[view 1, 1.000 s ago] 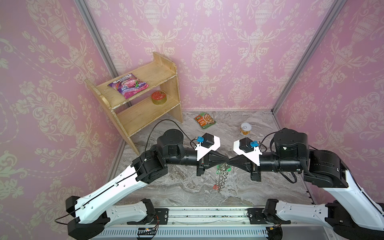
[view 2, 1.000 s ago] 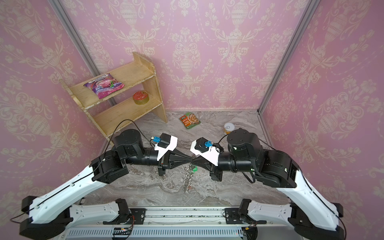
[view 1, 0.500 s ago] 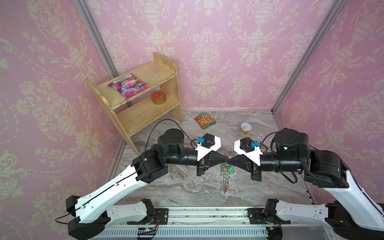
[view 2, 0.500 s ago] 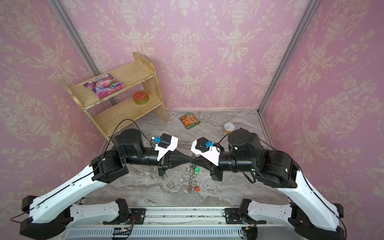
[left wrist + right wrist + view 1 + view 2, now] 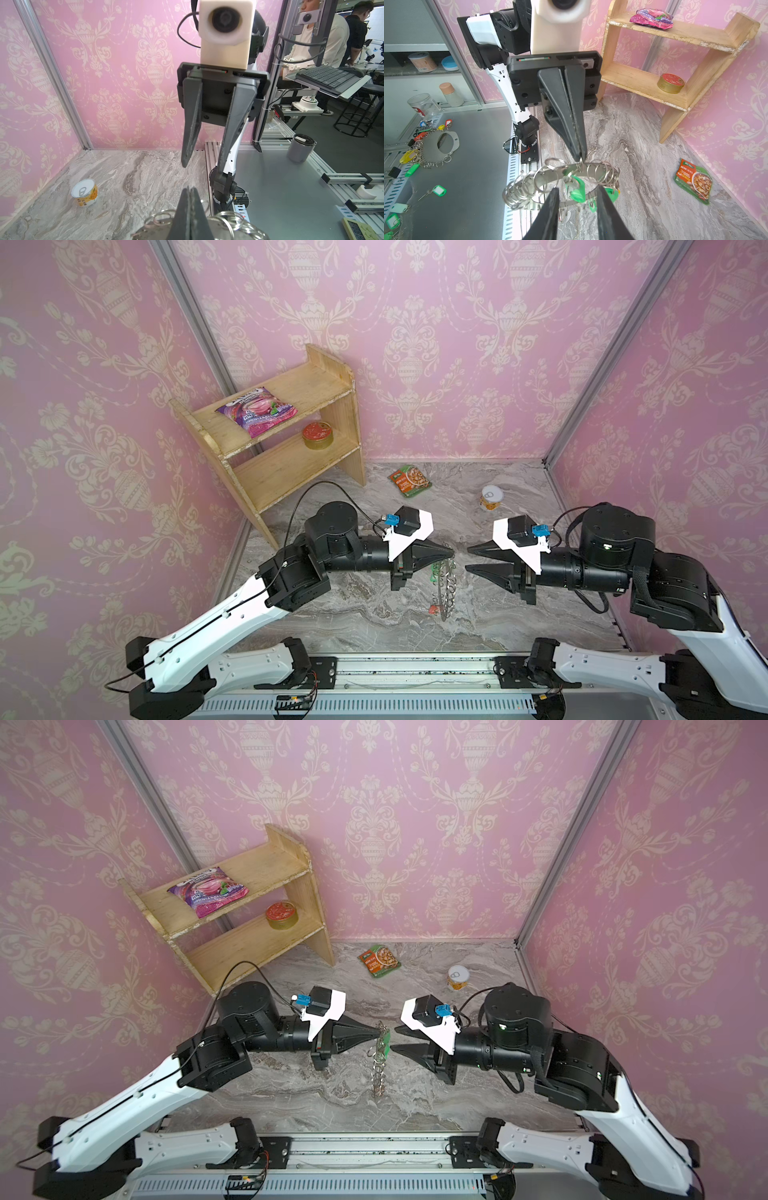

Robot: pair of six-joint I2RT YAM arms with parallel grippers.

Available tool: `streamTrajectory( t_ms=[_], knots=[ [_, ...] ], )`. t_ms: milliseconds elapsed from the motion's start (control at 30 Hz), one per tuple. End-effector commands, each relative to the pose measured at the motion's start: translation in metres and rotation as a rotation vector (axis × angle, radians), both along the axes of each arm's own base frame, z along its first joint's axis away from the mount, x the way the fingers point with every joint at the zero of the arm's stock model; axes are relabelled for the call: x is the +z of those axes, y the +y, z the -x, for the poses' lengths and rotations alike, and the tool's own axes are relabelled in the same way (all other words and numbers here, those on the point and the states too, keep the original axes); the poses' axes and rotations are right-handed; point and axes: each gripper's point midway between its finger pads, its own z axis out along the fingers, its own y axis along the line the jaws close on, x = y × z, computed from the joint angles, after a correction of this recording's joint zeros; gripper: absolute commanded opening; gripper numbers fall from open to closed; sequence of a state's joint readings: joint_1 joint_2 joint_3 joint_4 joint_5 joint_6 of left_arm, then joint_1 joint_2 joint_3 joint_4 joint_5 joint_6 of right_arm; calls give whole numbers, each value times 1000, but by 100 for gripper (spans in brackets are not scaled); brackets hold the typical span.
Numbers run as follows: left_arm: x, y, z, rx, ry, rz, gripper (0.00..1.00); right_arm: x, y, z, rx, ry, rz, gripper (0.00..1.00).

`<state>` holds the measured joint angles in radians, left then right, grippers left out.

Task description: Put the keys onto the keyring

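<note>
The left end effector [image 5: 449,558] is pressed together on the upper rim of the keyring [image 5: 448,593] in a top view. The ring hangs straight below its tip, edge-on, long axis running down toward the surface [image 5: 374,626]. The right end effector [image 5: 466,559] faces it tip to tip, fingers spread on nothing, just beside the held rim. A green key [image 5: 434,572] hangs close under the left tip and a red key [image 5: 434,609] sits low on the ring. Whether the ring's bottom touches the surface I cannot tell

From the left wrist, the closed fingers [image 5: 189,193] pinch the grey plate with wire loops [image 5: 228,220] fanned to either side; the right end effector [image 5: 201,166] stands straight ahead, apart

From the right wrist, the ring lies directly ahead of the spread fingers [image 5: 555,199], broadside, silver loops crowding its rim, with green-tagged keys [image 5: 578,192] dangling right at the fingertips. The right arm is free and nearer; I judge a short forward reach would meet a tag or loop
</note>
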<state>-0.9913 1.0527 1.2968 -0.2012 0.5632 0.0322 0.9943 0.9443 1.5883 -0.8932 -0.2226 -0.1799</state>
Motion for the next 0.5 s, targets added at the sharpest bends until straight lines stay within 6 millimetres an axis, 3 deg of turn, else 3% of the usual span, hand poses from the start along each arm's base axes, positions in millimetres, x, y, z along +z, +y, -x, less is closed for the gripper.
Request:
streamTrajectory(
  t_ms=[0, 467],
  knots=[
    [29, 7, 2, 10, -44, 106, 0, 2, 2, -4, -20, 9, -29, 34],
    [36, 4, 1, 5, -55, 144, 0, 8, 13, -2, 20, 21, -81, 31]
  ],
)
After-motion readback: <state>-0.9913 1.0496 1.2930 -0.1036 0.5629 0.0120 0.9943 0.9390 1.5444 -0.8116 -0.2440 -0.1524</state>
